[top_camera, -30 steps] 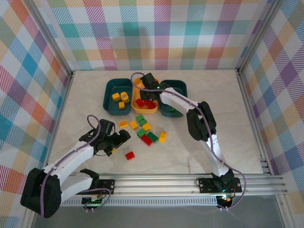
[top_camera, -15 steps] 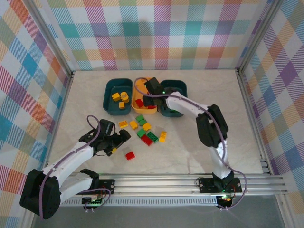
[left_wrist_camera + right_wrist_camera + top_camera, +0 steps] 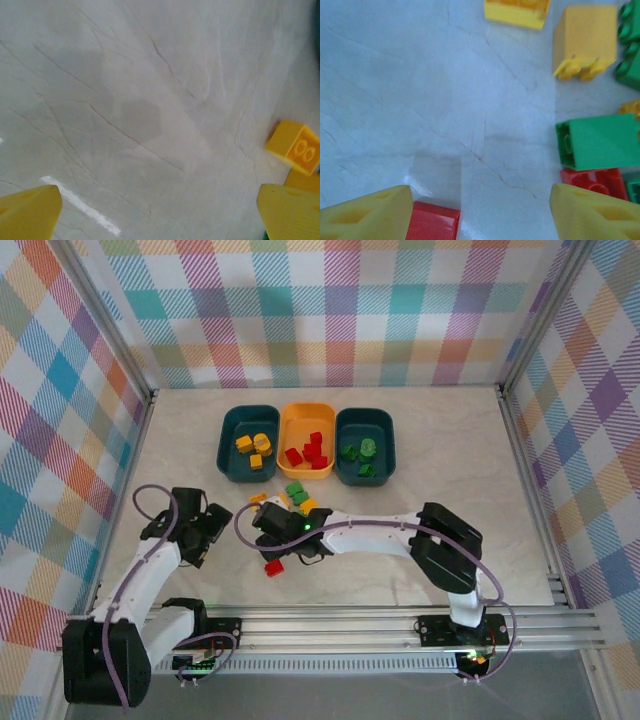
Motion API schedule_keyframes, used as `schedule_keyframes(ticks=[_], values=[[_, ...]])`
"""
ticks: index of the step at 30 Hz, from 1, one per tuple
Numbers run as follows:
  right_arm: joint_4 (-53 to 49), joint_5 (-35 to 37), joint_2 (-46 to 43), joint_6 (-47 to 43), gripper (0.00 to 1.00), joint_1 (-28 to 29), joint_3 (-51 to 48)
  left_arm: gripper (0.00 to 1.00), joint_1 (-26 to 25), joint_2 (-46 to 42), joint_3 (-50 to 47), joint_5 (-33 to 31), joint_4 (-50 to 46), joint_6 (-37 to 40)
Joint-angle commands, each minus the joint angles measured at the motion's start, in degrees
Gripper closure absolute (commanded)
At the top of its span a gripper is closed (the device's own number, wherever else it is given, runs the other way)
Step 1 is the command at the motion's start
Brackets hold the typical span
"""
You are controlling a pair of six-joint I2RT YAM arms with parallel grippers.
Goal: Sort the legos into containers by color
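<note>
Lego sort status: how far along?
Partway. Done: yellow bricks in the left teal bin, reds in the orange bin, greens in the right teal bin. In hand: nothing; left gripper and right gripper are open. Left: loose bricks on the table, including a red brick.

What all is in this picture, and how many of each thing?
left bin: one, dark teal, far side of table, holding about four yellow bricks
middle bin: one, orange-yellow, holding about four red bricks
right bin: one, dark teal, holding about three green bricks
loose bricks: several, red, yellow, green, mid-table, some under the right arm
red brick: one, apart, nearer the arms
left gripper: one, yellow fingers, open, over table
right gripper: one, open, over loose bricks
</note>
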Motion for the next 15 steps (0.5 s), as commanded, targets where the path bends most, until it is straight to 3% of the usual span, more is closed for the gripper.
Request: schedule_keyframes(ticks=[1,15], values=[[-3.00,-2.85,3.54,1.83,0.27,0.32,2.59,0.00,2.39,-5.85,-2.56,1.16,-1.35,-0.93],[-7.56,-8.86,6.52,2.64,0.27,3.69,5.10,0.00,3.58,-11.51,-6.54,1.96,-2.13,-1.09]])
